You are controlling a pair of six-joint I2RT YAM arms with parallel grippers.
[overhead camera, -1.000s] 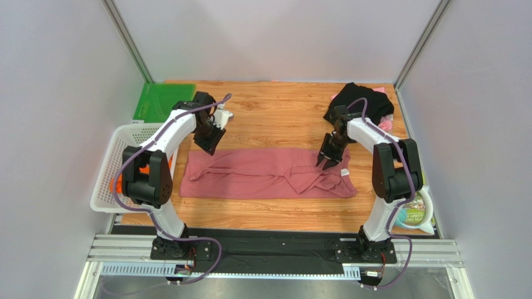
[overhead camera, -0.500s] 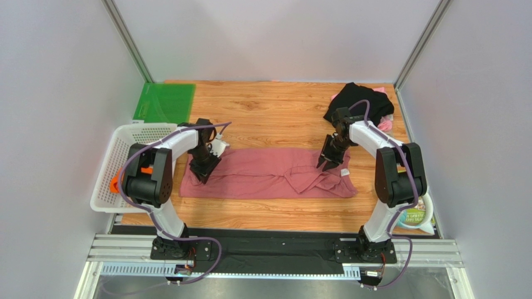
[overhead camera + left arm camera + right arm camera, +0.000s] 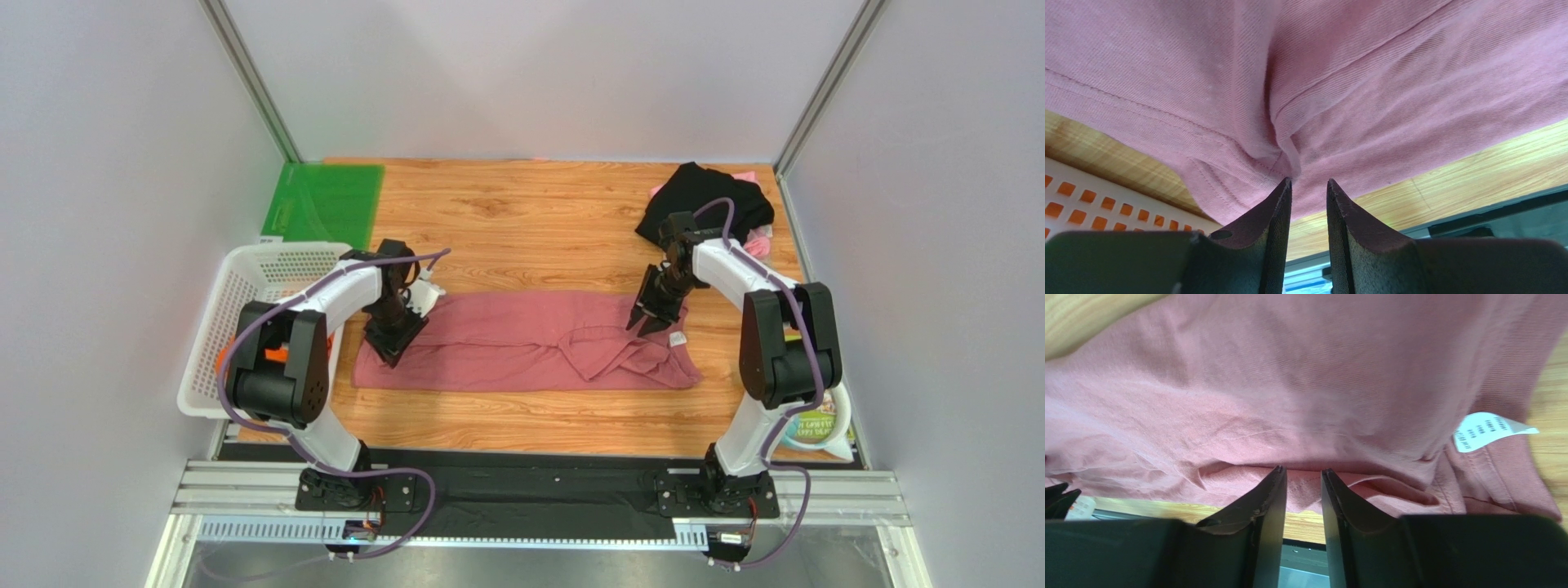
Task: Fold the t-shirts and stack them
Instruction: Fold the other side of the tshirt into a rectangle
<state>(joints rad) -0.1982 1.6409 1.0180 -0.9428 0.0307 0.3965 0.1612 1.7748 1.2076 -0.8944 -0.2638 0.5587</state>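
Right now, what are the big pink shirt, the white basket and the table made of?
The dusty-rose t-shirt looks like soft knit cloth: fine ribbed weave, stitched hems, matte wrinkles. The basket seems to be hard white plastic, moulded with rows of small holes. The table shows wood grain, smooth and slightly glossy; it could be laminate.

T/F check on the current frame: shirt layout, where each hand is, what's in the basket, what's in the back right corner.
1. The dusty-rose t-shirt lies as a long strip across the wooden table. True.
2. The left hand hovers over the green mat. False: it is down at the rose shirt's left end, fingertips at a bunched fold of cloth in the left wrist view.
3. The right hand is at the shirt's right part, near the white label. True.
4. The white mesh basket holds the black shirt. False: the black t-shirt sits crumpled at the back right corner; something orange shows in the basket.
5. The rose shirt hangs in the air between the arms. False: it rests on the table.
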